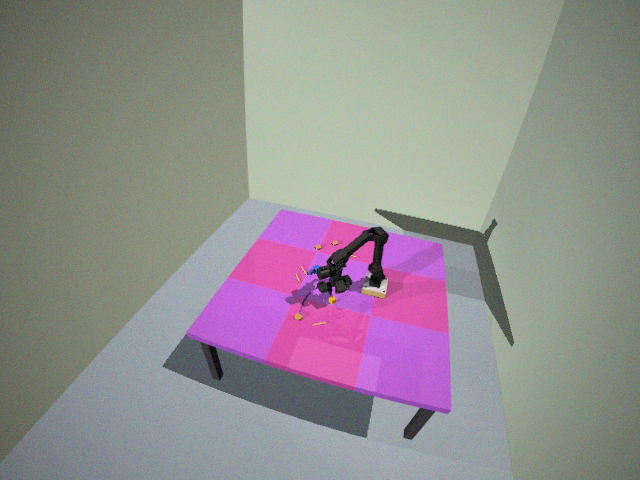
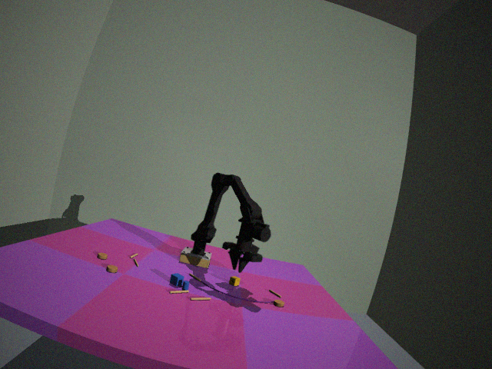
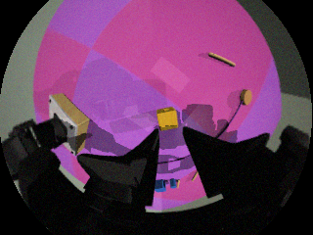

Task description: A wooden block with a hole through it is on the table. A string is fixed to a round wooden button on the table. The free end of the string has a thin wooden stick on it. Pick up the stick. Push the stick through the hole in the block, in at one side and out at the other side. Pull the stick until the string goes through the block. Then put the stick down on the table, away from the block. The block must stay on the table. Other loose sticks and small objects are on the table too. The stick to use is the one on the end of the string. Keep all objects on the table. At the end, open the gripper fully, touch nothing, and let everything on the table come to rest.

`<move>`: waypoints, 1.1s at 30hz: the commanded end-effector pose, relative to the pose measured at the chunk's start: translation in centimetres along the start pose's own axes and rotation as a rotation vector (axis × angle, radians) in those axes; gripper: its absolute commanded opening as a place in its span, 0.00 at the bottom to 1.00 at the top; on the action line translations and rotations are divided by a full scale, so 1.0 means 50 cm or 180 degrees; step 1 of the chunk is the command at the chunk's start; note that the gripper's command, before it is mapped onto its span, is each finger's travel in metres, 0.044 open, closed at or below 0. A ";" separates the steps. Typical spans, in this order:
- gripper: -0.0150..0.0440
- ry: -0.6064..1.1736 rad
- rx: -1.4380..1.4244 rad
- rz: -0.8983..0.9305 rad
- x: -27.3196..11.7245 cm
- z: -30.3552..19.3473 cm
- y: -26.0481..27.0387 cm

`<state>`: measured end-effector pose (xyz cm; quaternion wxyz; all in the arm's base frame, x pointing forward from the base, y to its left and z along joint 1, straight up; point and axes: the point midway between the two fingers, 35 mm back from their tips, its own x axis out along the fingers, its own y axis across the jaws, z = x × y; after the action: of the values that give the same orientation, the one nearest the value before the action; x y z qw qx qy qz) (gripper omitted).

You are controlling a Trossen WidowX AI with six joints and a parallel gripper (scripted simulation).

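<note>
The blue block (image 1: 313, 269) (image 2: 174, 278) (image 3: 160, 185) stands on the table and shows a dark opening in the exterior view. The round button (image 1: 298, 316) (image 2: 278, 303) (image 3: 245, 97) lies on the table. A dark string (image 2: 226, 293) (image 3: 225, 128) runs from it to the thin stick (image 2: 194, 277), which lies between the blue block and the yellow cube. In the wrist view, the stick is hidden by a finger. My gripper (image 2: 237, 270) (image 3: 171, 129) is partly open and empty, pointing down above the table, nearer the yellow cube than the stick.
The yellow cube (image 1: 332, 299) (image 2: 234, 280) (image 3: 167, 118) is below the gripper. A small blue piece (image 2: 185, 284) (image 3: 173, 183) sits by the block. Loose sticks (image 2: 179, 291) (image 2: 200, 298) (image 2: 274, 293) lie around. Two other buttons (image 2: 102, 256) (image 2: 111, 268) lie beyond the blue block.
</note>
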<state>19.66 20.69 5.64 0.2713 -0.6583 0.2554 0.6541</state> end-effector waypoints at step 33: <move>0.61 0.0005 0.2285 -0.0002 0.000 -0.048 0.005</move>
<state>20.57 19.74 5.66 0.4024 -0.5879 0.3856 0.5863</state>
